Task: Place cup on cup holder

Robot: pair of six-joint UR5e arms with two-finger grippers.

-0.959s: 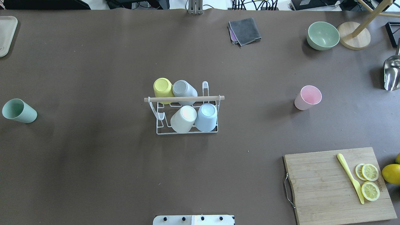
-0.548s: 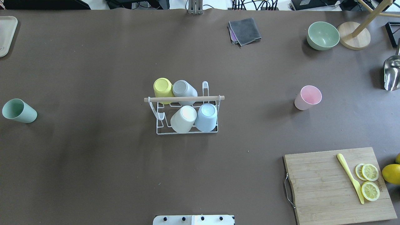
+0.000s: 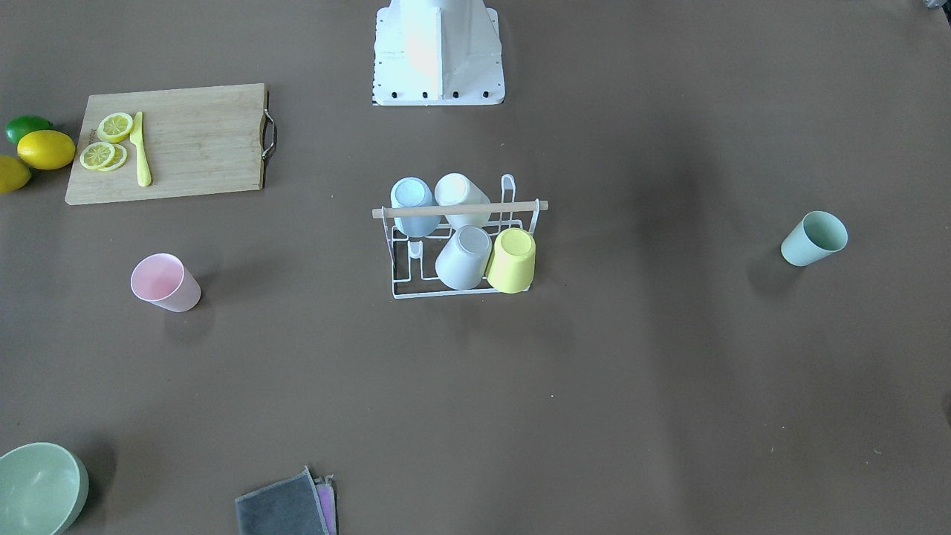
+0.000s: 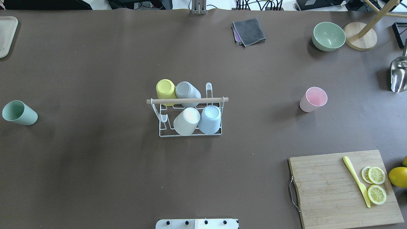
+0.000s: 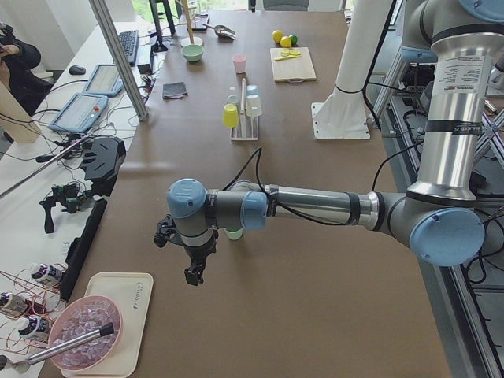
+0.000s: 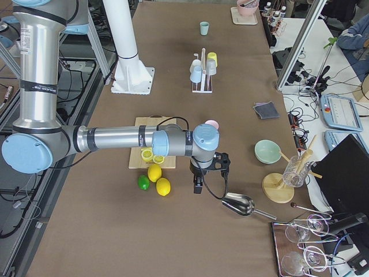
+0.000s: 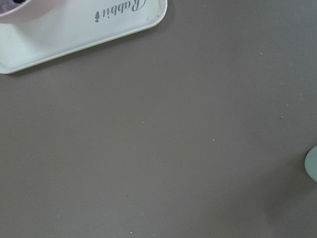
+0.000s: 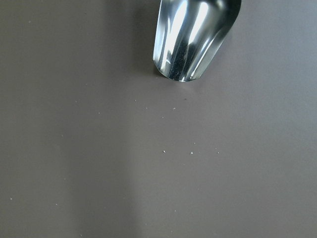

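White wire cup holder [image 4: 190,135] with a light wooden rod across its top, standing at the centre of the brown table [image 4: 95,175]. Four cups sit upside down, tilted on its prongs: yellow cup [image 4: 165,90], grey cup [image 4: 187,90], white cup [image 4: 187,121], light-blue cup [image 4: 210,119]. Two prongs are bare. A pink cup [image 4: 313,99] stands mouth up on the robot's right, a pale green cup [image 4: 19,113] on its left, both well apart from the holder. The cream tray [image 7: 74,34] reads "Rabbit"; the mark on the bamboo cutting board [image 4: 334,190] is illegible. Left gripper [image 5: 194,273] and right gripper [image 6: 197,187] hang over the table; whether their fingers are spread or closed cannot be told.
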